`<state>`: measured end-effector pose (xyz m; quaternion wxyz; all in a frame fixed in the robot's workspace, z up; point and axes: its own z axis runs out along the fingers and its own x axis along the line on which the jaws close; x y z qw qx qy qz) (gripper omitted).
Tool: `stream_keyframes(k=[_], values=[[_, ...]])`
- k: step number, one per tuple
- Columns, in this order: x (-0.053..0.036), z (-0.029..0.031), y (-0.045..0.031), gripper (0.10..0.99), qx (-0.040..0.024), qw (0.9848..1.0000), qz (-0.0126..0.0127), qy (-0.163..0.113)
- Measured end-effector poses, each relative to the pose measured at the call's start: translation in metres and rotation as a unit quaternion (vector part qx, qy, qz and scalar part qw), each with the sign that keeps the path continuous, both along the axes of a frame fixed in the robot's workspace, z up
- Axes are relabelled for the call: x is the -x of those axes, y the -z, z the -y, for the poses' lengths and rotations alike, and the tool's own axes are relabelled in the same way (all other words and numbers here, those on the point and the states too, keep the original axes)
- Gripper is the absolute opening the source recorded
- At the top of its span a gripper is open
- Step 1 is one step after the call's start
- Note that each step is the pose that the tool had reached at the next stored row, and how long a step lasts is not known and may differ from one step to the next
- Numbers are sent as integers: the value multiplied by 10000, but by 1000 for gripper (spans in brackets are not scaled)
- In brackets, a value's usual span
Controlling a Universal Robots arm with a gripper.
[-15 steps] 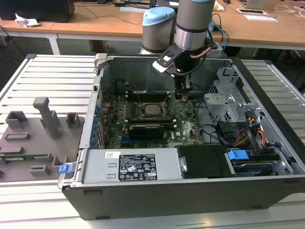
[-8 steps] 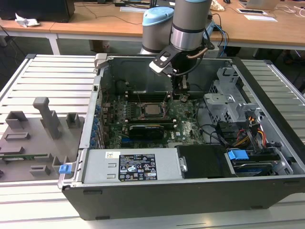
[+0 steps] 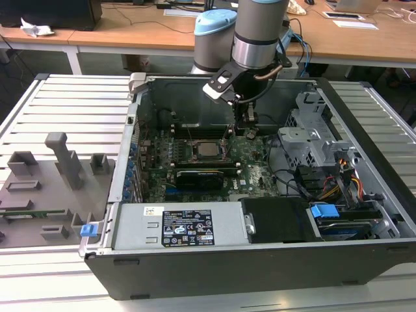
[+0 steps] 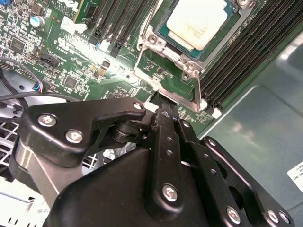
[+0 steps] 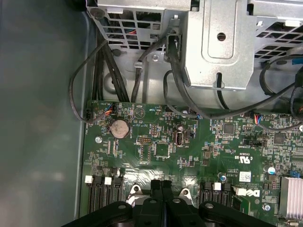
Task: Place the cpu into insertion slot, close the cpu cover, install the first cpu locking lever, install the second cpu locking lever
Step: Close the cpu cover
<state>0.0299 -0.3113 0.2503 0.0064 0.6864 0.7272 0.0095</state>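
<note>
Open dark-grey metal computer case [image 3: 195,273], slatted bench [image 3: 65,97]: silvery square cpu [image 4: 196,21] seated in socket [image 4: 163,30].
Black gripper [image 4: 159,103], fingers together, at socket edge.

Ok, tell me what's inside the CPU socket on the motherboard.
The cpu lies in it, silvery top up, with the cpu cover framing its edges. Whatever lies beneath the chip is hidden by it, and the claw blocks part of the frame's edge.

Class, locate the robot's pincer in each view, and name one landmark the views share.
Exterior view: pincer under the arm, over the motherboard, beside the cpu.
Second wrist view: pincer at the edge of the cpu cover.
First wrist view: pincer between memory-slot banks.
Shared landmark: the green motherboard.
</note>
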Motion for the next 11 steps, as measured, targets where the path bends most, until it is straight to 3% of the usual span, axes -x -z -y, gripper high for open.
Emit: stream_keyframes(k=[11], values=[[17, 0, 2, 106, 0, 10000, 0, 0]])
